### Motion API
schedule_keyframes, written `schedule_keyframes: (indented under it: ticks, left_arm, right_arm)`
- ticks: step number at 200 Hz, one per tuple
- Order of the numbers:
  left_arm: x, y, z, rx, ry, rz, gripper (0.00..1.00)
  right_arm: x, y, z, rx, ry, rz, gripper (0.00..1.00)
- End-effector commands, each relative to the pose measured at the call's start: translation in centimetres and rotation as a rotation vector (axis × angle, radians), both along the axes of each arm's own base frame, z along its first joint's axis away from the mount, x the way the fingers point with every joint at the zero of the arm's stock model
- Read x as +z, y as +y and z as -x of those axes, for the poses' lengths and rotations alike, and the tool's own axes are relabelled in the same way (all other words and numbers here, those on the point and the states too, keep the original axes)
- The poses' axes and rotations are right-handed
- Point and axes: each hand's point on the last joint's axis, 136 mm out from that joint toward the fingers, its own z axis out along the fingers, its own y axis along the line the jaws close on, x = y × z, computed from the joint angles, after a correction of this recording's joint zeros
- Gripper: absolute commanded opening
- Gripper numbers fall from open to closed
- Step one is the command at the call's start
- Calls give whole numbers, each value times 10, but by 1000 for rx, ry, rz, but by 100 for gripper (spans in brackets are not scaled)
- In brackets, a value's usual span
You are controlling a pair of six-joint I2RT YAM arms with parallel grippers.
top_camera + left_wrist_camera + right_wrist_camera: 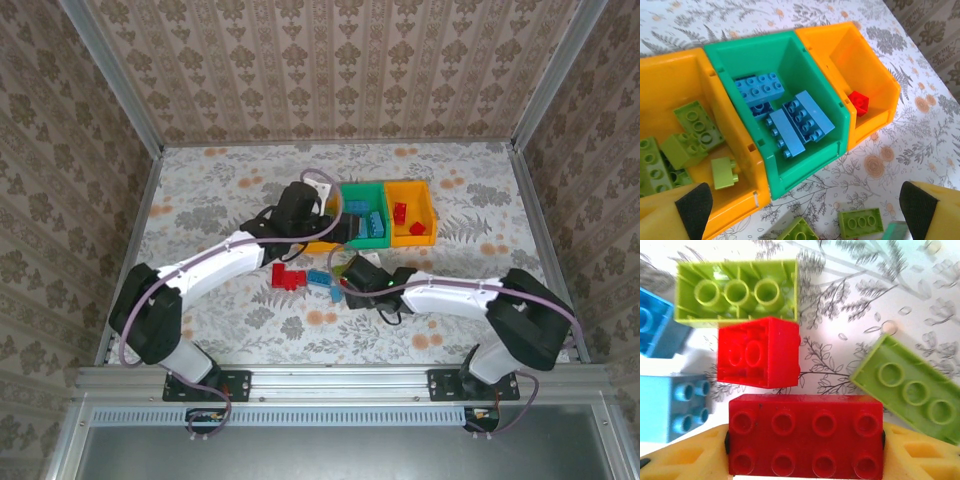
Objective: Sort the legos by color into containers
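Red eight-stud brick [805, 437] sits pinched end to end by the right gripper [805, 450], a small upturned red brick [758, 352] just beyond it, green and blue legos [910, 387] crowding round on the table [850, 335], while the left gripper [805, 212] hangs spread wide above the containers [755, 47].

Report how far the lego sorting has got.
Done: light green bricks in the left orange bin, blue bricks in the green bin, two red bricks in the right orange bin. In hand: the right claw grips a red eight-stud brick. Remaining: loose green bricks, blue bricks, red bricks on the table.
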Motion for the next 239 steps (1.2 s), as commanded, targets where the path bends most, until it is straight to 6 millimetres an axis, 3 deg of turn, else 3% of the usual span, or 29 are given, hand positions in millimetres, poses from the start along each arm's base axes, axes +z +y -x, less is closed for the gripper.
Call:
schedule_keyframes:
  ticks: [1, 57, 64, 126, 172, 212, 239]
  left_arm:
    - [-10, 20, 8, 37, 6, -51, 100]
    - [-34, 50, 30, 79, 48, -115, 100]
    - [-37, 55, 32, 89, 52, -123, 100]
    - [-72, 107, 54, 234, 151, -268, 100]
    - [-100, 140, 75, 316, 233, -323, 100]
    - [-114, 138, 88, 293, 285, -297, 97]
    - [-118, 135, 90, 285, 298, -298, 86]
  right_arm:
    - [40, -20, -19, -51, -86, -51, 54]
    - [71, -105, -95, -269, -95, -125, 53]
    - [77, -110, -104, -281, -107, -132, 53]
    - [57, -136, -171, -353, -26, -83, 54]
    - [41, -143, -184, -374, 16, -66, 59]
    - [41, -138, -182, -363, 23, -93, 69]
    - [42, -136, -180, -362, 25, -106, 73]
